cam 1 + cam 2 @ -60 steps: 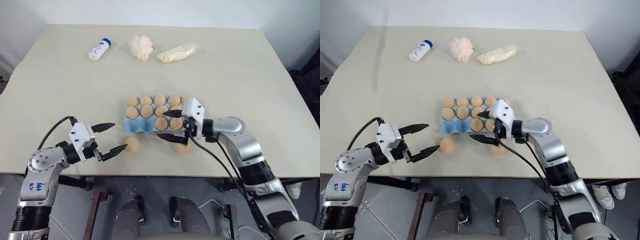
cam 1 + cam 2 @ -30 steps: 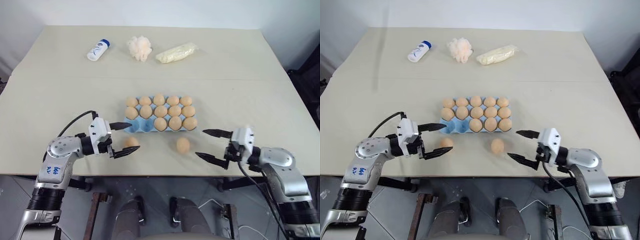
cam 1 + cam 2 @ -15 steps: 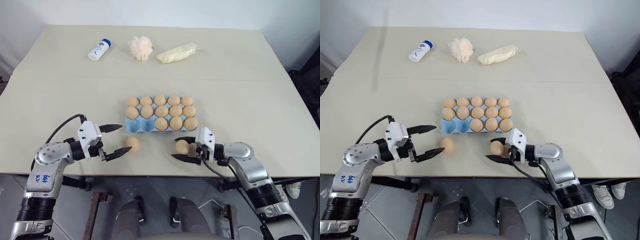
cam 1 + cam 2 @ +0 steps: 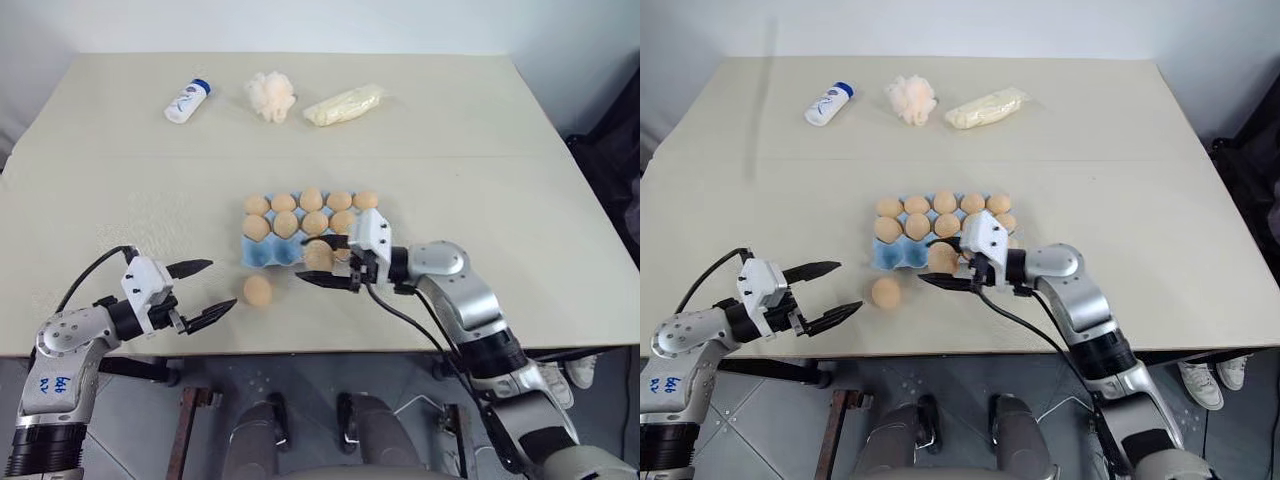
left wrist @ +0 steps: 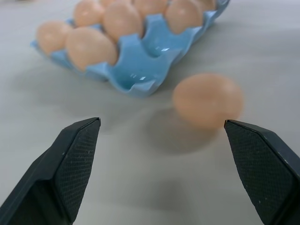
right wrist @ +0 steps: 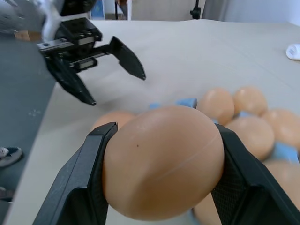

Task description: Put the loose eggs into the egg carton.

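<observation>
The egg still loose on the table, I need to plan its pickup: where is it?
In the left eye view, the loose egg lies just in front of the egg carton's left end, right of the open left claw.

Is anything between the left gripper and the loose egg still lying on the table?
Nothing visible. The left gripper is open, and only bare table lies between it and the loose egg, which sits just in front of the egg carton. The right gripper holds another egg over the carton, clear of that path.
</observation>
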Robot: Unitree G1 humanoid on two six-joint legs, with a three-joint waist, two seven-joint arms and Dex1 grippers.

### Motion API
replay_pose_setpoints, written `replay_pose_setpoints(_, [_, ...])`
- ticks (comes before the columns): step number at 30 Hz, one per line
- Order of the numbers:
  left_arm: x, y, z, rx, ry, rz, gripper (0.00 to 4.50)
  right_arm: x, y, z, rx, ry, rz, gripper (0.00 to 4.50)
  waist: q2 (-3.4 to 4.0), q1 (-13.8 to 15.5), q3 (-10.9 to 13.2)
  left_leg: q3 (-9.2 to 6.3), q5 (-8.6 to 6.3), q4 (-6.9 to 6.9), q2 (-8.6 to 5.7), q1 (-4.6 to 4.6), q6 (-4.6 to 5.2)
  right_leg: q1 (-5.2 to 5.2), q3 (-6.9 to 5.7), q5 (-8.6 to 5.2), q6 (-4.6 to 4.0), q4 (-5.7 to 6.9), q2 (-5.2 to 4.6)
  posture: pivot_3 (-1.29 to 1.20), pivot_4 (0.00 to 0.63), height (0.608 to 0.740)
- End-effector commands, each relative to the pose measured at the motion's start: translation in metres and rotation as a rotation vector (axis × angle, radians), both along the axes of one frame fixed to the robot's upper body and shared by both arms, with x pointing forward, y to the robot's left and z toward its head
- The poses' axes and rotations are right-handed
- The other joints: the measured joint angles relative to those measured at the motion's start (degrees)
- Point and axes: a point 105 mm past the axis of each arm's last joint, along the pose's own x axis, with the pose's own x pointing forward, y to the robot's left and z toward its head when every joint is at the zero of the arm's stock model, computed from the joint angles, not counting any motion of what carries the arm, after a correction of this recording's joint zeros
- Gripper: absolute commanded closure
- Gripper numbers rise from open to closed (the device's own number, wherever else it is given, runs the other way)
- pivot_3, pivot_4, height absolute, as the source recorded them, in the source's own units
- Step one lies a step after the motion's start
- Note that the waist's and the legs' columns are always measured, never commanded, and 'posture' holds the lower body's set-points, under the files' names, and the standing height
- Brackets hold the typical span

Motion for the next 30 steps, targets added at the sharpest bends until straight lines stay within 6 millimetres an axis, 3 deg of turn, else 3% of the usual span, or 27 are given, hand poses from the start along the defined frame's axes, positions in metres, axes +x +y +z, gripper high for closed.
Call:
replay_pose_setpoints(1, [-0.002, 0.0, 0.01, -0.009, -0.046, 0.009, 0.0, 0.01, 0.017, 0.004, -0.01, -0.028, -0.017, 2.17, 0.0, 0.0, 0.0, 0.02, 0.0, -0.02, 0.0, 0.0, 0.0, -0.01, 0.0, 0.0, 0.0, 0.0, 0.0, 0.0, 0.15, 0.74])
replay_pose_setpoints(5, [-0.004, -0.003, 0.01, -0.016, -0.05, 0.016, 0.0, 0.028, 0.028, -0.002, -0.036, -0.019, -0.072, 2.17, -0.03, 0.0, 0.0, 0.07, 0.02, -0.18, -0.03, -0.02, -0.03, -0.04, -0.02, 0.0, 0.01, -0.09, -0.02, 0.0, 0.15, 0.74])
replay_pose_setpoints(10, [-0.006, -0.004, 0.009, -0.018, -0.049, 0.02, 0.0, 0.032, 0.029, -0.001, -0.021, -0.027, -0.078, 0.52, -0.04, -0.1, 0.0, 0.16, 0.04, -0.32, -0.03, 0.0, -0.06, -0.07, -0.06, 0.01, 0.02, -0.15, -0.01, 0.0, 0.15, 0.74])
replay_pose_setpoints(11, [-0.006, -0.004, 0.009, -0.019, -0.048, 0.02, 0.0, 0.029, 0.028, 0.008, 0.01, -0.04, -0.065, 0.24, -0.04, -0.2, 0.0, 0.16, 0.04, -0.32, -0.02, 0.0, -0.07, -0.08, -0.07, 0.01, 0.02, -0.14, 0.0, 0.0, 0.15, 0.74])
replay_pose_setpoints(14, [-0.007, -0.006, 0.009, -0.025, -0.035, 0.015, 0.0, 0.019, 0.017, 0.031, 0.09, -0.068, -0.051, 0.1, -0.04, -0.2, 0.0, 0.18, 0.06, -0.32, 0.01, 0.0, -0.1, -0.13, -0.07, 0.0, 0.01, -0.05, 0.01, 0.0, 0.15, 0.74])
replay_pose_setpoints(17, [-0.009, -0.007, 0.007, -0.028, -0.017, 0.008, 0.0, 0.007, -0.003, 0.032, 0.104, -0.096, -0.03, 0.1, -0.07, 0.0, 0.0, 0.18, 0.06, -0.31, 0.0, 0.01, -0.09, -0.12, -0.07, 0.0, 0.01, -0.03, 0.0, 0.0, 0.15, 0.74])
replay_pose_setpoints(21, [-0.008, -0.006, 0.009, -0.035, -0.013, 0.022, 0.0, -0.021, -0.051, 0.02, 0.107, -0.103, 0.034, 0.1, -0.19, 1.1, -0.1, 0.13, 0.01, -0.33, -0.01, 0.05, -0.03, 0.05, -0.15, 0.0, 0.01, -0.28, -0.03, 0.0, 0.15, 0.74])
replay_pose_setpoints(24, [-0.015, 0.001, 0.008, -0.039, 0.019, 0.043, 0.0, -0.032, -0.098, 0.004, 0.071, -0.084, -0.006, 0.1, -0.19, 1.4, -0.1, 0.17, -0.01, -0.33, -0.05, 0.04, 0.01, 0.03, -0.1, 0.02, 0.03, -0.3, -0.06, 0.0, 0.15, 0.74])
replay_pose_setpoints(28, [-0.03, 0.02, 0.003, -0.007, 0.058, 0.081, 0.0, -0.037, -0.129, -0.004, 0.037, -0.063, -0.045, 0.1, -0.19, 0.4, -0.1, 0.17, 0.0, -0.33, 0.0, 0.11, 0.0, 0.01, -0.06, -0.01, -0.02, -0.26, 0.01, 0.0, 0.15, 0.74])
replay_pose_setpoints(30, [-0.035, 0.027, 0.001, 0.014, 0.061, 0.094, 0.0, -0.041, -0.135, -0.007, 0.017, -0.06, -0.035, 0.1, -0.19, 0.1, -0.1, 0.11, 0.0, -0.33, 0.05, 0.18, -0.04, 0.03, -0.09, -0.05, -0.13, -0.23, 0.06, 0.0, 0.15, 0.74])
